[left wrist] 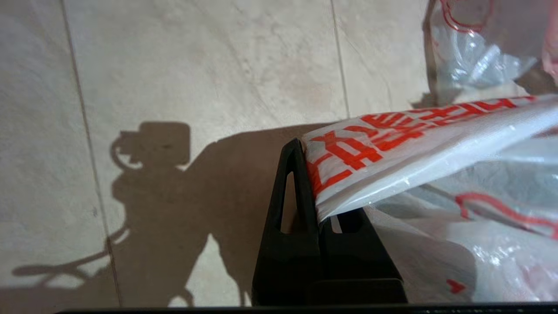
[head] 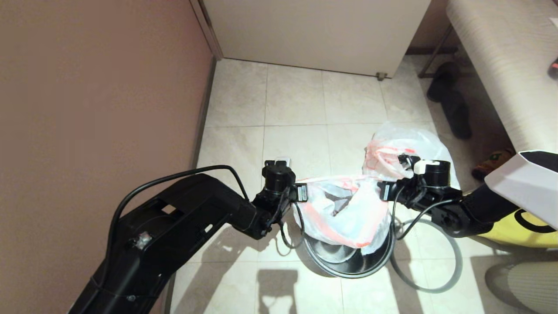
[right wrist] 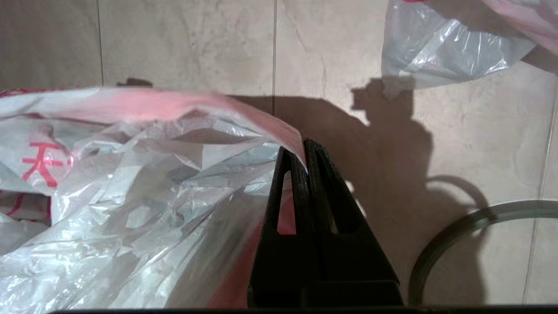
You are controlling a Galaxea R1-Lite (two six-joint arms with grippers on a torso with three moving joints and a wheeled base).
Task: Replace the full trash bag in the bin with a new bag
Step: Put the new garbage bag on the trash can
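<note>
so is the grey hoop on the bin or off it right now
Off. The grey hoop lies flat on the floor tiles beside the bin, whose rim shows bare below the new bag.

Both arms reach in from the lower corners; left gripper (head: 301, 192) and right gripper (head: 382, 190) face each other mid-frame, jaws clamped.

Floor (head: 296, 104): pale beige tiles, thin grout lines. Resting on it: the bin (head: 348, 257) near centre; the grey hoop (head: 453, 270) flat beside it (off the bin); the full trash bag (head: 418, 144) behind; a yellow fabric bag (head: 518, 229) and dark slippers (head: 453, 109) toward the right.
</note>
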